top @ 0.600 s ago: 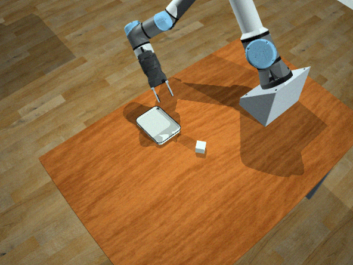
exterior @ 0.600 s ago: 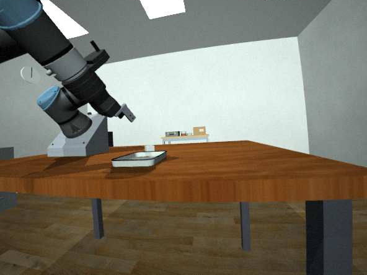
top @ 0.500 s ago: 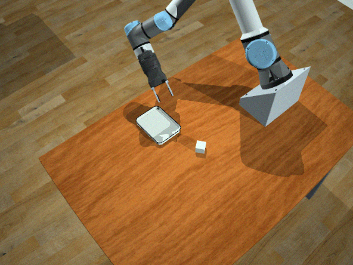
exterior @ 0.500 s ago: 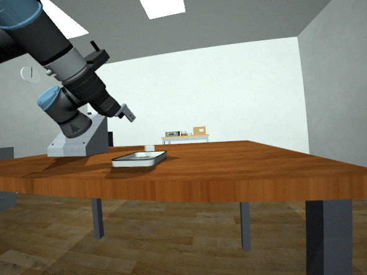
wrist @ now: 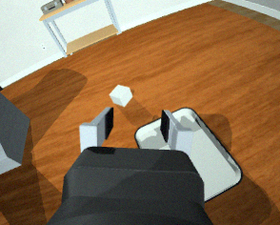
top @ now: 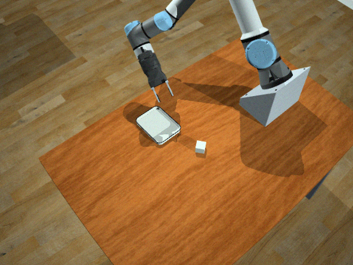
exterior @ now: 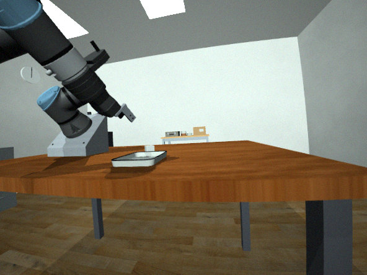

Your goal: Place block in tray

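Note:
A small white block [top: 200,147] [exterior: 149,148] [wrist: 120,94] lies on the orange wooden table [top: 167,191], a short way from the white tray [top: 158,125] [exterior: 137,160] [wrist: 222,169]. The tray is shallow, has rounded corners, and holds nothing. My gripper [top: 163,95] [exterior: 130,115] [wrist: 137,118] is open and empty. It hangs tilted in the air above the tray's far edge, well clear of the block. In the wrist view the block lies beyond the fingertips and the tray sits under the right finger.
The arm's grey base [top: 274,98] [exterior: 79,140] stands on the table behind the tray. The table's edges [exterior: 186,189] drop to a wooden floor. A small side table with items [exterior: 185,135] [wrist: 73,8] stands against the far wall.

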You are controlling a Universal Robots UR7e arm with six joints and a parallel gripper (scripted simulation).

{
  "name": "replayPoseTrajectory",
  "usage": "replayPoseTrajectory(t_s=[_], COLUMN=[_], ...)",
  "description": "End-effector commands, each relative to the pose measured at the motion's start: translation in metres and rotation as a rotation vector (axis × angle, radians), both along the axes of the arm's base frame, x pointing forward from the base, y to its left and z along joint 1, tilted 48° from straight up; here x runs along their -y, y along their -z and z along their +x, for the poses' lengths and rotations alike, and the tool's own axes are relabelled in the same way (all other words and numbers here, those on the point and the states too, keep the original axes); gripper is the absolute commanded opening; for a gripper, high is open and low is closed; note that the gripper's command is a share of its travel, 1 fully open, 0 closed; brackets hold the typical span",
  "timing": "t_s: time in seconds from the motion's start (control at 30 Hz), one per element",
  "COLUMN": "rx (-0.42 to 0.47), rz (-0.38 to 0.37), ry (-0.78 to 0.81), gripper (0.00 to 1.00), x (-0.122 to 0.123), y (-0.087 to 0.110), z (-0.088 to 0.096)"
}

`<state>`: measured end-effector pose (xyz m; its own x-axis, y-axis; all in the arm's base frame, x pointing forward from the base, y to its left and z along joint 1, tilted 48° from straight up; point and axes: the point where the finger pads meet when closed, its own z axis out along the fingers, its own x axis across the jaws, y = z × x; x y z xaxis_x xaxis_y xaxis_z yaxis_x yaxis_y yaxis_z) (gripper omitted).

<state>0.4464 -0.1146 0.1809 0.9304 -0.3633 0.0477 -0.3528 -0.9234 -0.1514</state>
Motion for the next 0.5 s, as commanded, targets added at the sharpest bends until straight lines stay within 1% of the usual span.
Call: replayPoseTrajectory(t_s=[0.0,0.2,0.33,0.43,0.47], rx=[0.001,0.002,0.005,0.011,0.011], rz=[-0.001,-0.017,-0.051,-0.09,-0.09], ry=[0.0,0.008,0.025,0.046,0.046], gripper=[1.0,1.0,1.0,1.0,1.0], x=[0.0,-0.002,-0.005,-0.009,-0.009], y=[0.0,0.004,0.012,0.021,0.021], z=[0.0,0.0,-0.001,-0.002,-0.002])
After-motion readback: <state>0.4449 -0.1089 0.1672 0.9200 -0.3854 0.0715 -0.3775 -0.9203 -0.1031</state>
